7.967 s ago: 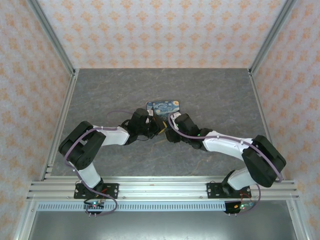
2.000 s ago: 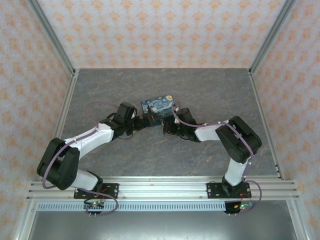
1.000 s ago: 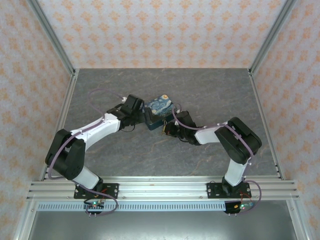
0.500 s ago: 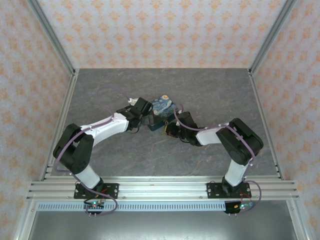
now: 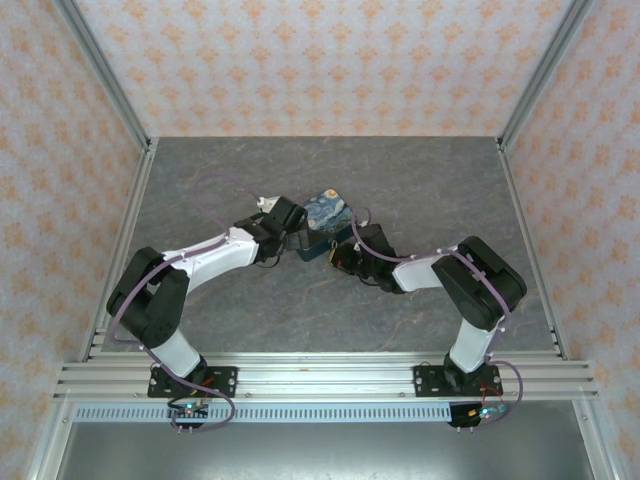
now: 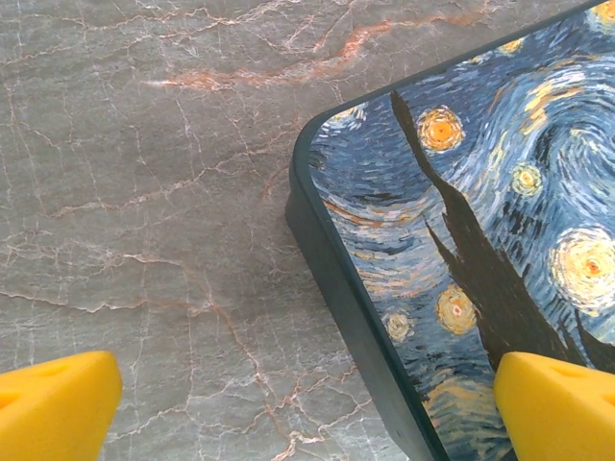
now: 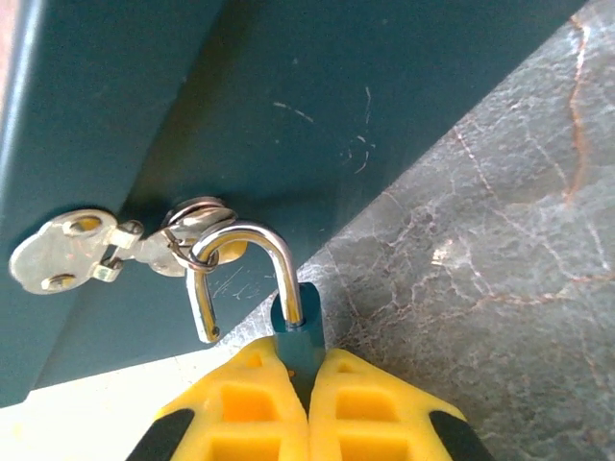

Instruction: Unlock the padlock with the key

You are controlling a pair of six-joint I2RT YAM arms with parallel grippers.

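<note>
Grey marble tabletop [image 5: 420,180], starry-night box [image 5: 328,208] mid-table. Left gripper [image 6: 307,408] is wide open, straddling the box corner and holding nothing. Right gripper [image 7: 309,384] is pinched on the tiny teal padlock [image 7: 296,336]. Its steel shackle [image 7: 245,235] looks sprung and is hooked through the ring [image 7: 192,213] of the box's silver latch. Risk: a pull drags the unbraced box, or the padlock slips from the pinch.

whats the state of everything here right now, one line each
starry-night box: painted face up, not gripped
left tool: wide open, straddling the box's edge
padlock: teal body pinched in the right tool; shackle open, one leg free
right tool: shut on the padlock
key: can't be made out
</note>
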